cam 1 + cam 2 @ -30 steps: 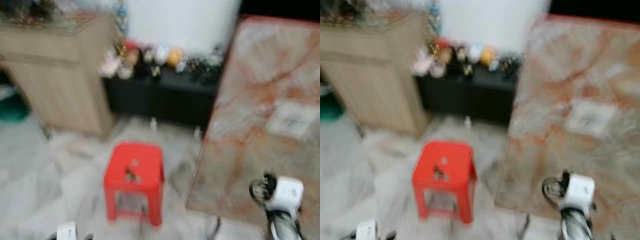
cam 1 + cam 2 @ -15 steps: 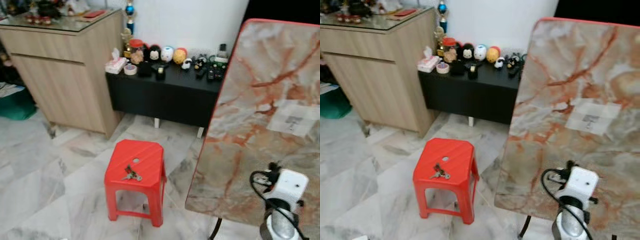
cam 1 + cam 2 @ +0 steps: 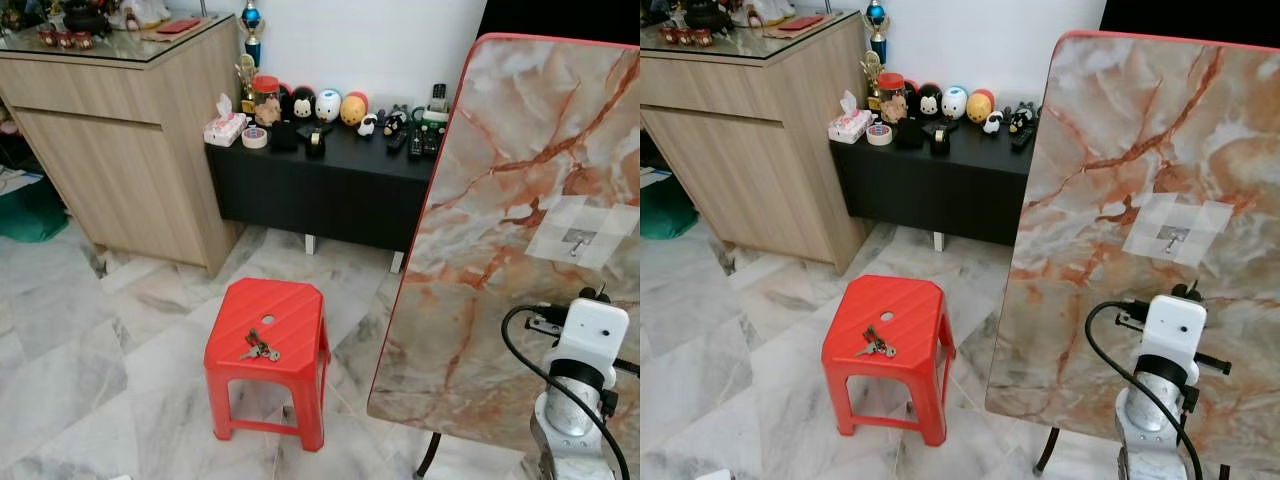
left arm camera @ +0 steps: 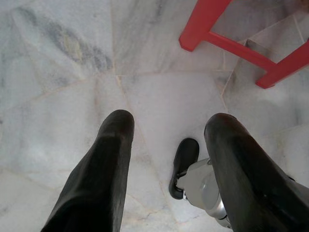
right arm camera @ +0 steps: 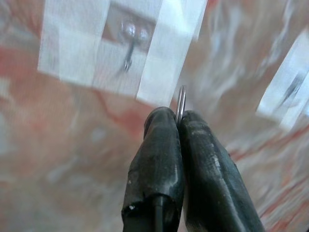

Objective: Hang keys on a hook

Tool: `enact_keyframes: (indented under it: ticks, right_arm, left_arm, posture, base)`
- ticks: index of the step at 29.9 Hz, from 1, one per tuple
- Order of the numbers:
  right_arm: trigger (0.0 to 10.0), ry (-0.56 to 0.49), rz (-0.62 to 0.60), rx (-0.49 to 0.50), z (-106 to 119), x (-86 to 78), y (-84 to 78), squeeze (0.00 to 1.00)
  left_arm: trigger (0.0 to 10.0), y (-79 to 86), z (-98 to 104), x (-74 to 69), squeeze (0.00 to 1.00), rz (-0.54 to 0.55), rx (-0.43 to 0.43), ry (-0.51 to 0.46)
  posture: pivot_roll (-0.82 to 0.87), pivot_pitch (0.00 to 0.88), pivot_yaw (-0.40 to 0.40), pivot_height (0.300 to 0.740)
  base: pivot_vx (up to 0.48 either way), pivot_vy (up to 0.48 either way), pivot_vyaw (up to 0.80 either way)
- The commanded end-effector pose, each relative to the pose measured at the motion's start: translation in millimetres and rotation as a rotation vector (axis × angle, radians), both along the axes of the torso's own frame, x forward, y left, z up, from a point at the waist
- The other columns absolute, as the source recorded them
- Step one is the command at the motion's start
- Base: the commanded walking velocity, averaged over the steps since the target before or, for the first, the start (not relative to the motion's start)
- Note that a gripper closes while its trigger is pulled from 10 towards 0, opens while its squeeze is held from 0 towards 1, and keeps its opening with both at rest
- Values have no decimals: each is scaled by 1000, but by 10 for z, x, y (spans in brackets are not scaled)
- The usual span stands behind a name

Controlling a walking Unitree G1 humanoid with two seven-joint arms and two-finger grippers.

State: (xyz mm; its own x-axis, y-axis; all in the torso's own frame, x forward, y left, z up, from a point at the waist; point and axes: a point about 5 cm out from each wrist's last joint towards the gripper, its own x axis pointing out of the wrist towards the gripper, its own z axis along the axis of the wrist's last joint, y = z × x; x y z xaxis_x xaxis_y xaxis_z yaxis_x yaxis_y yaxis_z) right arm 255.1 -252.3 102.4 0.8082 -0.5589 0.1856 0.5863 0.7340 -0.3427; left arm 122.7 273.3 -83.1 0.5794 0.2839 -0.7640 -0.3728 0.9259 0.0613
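A: Right gripper [image 5: 177, 121] pinched tight on a thin key ring [image 5: 181, 102], just below the taped hook [image 5: 128, 44] on the marbled board [image 3: 1110, 200].

B: I'd raise, square the ring, then ease onto the hook. Left gripper [image 4: 166, 145] spread, idle. A key bunch [image 3: 259, 349] sits on the red stool [image 3: 268, 352].

The right pincer [image 5: 177, 118] has risen nearer the hook [image 5: 128, 44].
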Motion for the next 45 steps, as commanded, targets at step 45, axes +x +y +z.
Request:
enact_keyframes:
  ticks: [45]
  right_arm:
    - [10000,159,-19,-294,87,291,32,0]
  left_arm:
    - [10000,69,-28,-160,0,7,-4,49]
  posture:
    - [12,0,-38,740]
  base:
    - [0,0,0]
